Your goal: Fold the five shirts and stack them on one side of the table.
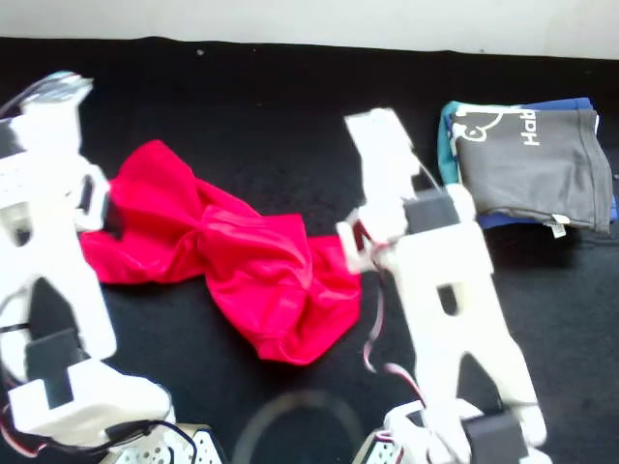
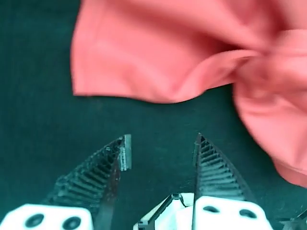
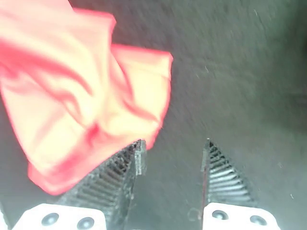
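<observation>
A crumpled red shirt point(image 1: 232, 256) lies bunched across the middle of the black table point(image 1: 271, 106). A stack of folded shirts point(image 1: 530, 164), grey on top with blue and teal beneath, sits at the far right. My left gripper point(image 2: 160, 143) hovers open just off the red shirt point(image 2: 182, 52), nothing between its fingers; its arm stands at the shirt's left end point(image 1: 97, 208). My right gripper point(image 3: 173, 148) is open too, one finger overlapping the edge of the red shirt point(image 3: 81, 100); its arm is at the shirt's right end point(image 1: 360, 246).
Both white arm bases point(image 1: 87, 396) point(image 1: 455, 425) stand at the table's near edge. A pale wall point(image 1: 309, 19) borders the far side. Bare black cloth lies between the red shirt and the folded stack.
</observation>
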`<state>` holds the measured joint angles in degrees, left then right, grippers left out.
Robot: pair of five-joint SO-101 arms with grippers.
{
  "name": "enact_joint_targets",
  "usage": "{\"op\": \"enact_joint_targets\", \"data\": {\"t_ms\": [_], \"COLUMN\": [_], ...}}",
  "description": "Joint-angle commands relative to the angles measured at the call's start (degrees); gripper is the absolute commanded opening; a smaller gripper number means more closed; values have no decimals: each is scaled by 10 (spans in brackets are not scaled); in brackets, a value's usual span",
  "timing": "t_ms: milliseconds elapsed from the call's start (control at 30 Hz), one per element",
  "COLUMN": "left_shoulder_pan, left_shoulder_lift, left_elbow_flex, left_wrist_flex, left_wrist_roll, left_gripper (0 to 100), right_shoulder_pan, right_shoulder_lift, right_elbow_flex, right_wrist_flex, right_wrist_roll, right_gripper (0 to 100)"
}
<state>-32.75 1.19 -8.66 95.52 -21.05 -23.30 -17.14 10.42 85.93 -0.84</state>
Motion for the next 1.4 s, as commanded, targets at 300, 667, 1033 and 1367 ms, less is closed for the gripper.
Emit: {"op": "enact_joint_targets", "data": {"t_ms": [300, 667, 1033, 1367], "left_shoulder_pan": [-112, -132, -131, -130], "left_shoulder_lift": [10, 15, 15, 16], "left_elbow_flex": [56, 57, 57, 58], "left_wrist_flex": [-111, -130, -131, -147], "left_wrist_roll": [-6, -53, -54, -54], "left_gripper": [216, 216, 216, 216], "right_shoulder_pan": [-119, -121, -117, -35], "right_shoulder_lift": [394, 596, 647, 646], "right_elbow_flex": [-425, -634, -662, -733], "right_wrist_flex": [61, 138, 138, 149], "right_wrist_roll": [-91, -91, -88, -86], "right_gripper": [191, 192, 119, 5]}}
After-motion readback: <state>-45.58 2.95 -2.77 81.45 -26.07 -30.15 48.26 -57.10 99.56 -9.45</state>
